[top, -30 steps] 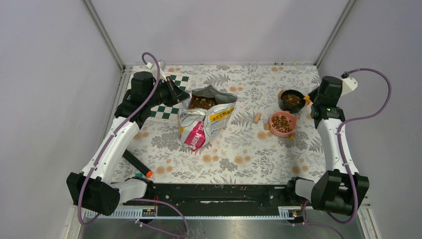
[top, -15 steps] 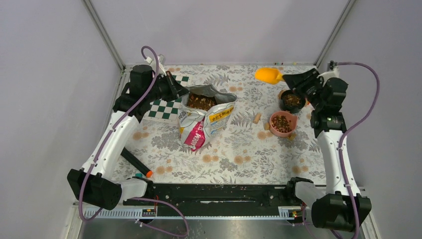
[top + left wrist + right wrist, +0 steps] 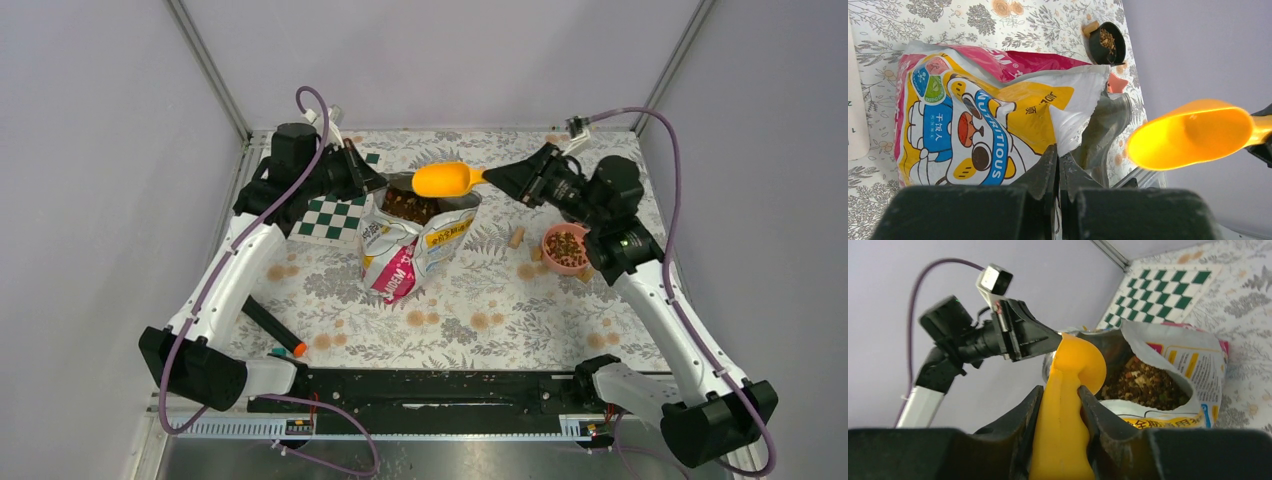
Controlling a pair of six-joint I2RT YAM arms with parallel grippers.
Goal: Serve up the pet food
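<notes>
The right claw [image 3: 500,177], clamped on the handle of an orange plastic scoop [image 3: 445,180], has swung in from the far right corner by the bowls. It now holds the scoop level over the open mouth of the glossy white, pink and yellow pet-food bag [image 3: 410,250]. The left claw [image 3: 365,180] has stayed where it was, its jaws pressed fully together on the torn rim of the bag. Small brown dry kibble [image 3: 408,205] fills the bag just under the scoop, and more lies in a pink round bowl [image 3: 565,248] to the right. The right arm now hides the black round bowl [image 3: 1106,42] from above; the left wrist camera shows it holding kibble.

On the floral-patterned tabletop [image 3: 470,310], tan cork-like pieces [image 3: 516,237] lie between bag and bowls. A green-and-white checkered board [image 3: 330,215] sits under the left arm. A black marker with an orange tip [image 3: 272,328] rests near the front left.
</notes>
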